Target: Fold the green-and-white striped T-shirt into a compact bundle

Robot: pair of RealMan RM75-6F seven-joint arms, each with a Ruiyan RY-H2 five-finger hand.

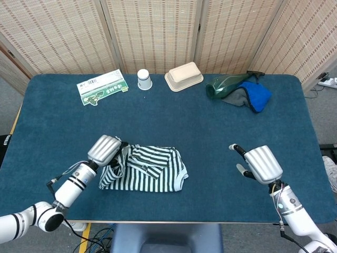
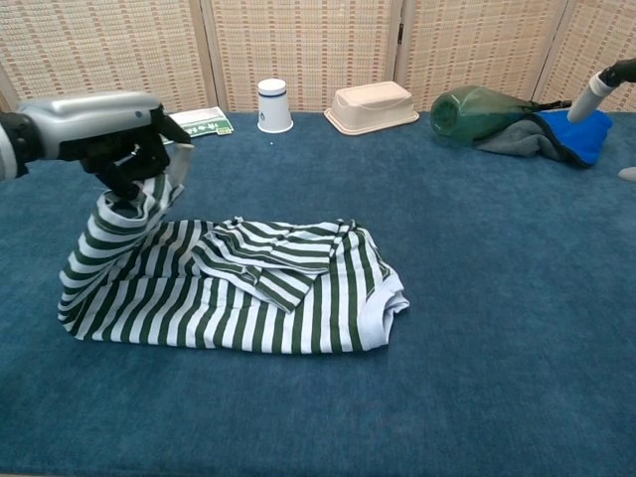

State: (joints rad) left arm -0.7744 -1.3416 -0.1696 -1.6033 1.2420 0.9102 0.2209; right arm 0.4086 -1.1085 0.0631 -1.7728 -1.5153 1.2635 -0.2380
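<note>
one green-and-white striped t-shirt (image 2: 258,288) lies near the front of the blue felt-covered desk (image 1: 174,121), its end lifted in the left robot hand (image 2: 119,139), whose fingers grip the cloth. the right robot hand (image 1: 259,164) holds nothing, seemingly spread. one paper cup (image 1: 144,79), one beige tray (image 1: 184,76), woven screens (image 1: 152,31) behind.

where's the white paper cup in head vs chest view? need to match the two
Head view: the white paper cup stands upside down near the table's far edge, left of centre, between the green-and-white printed packet and the beige plastic tub.
Chest view: the cup is at top, left of centre, before the wicker screen.
Shared landmark: the beige tub, just right of the cup in both.
</note>
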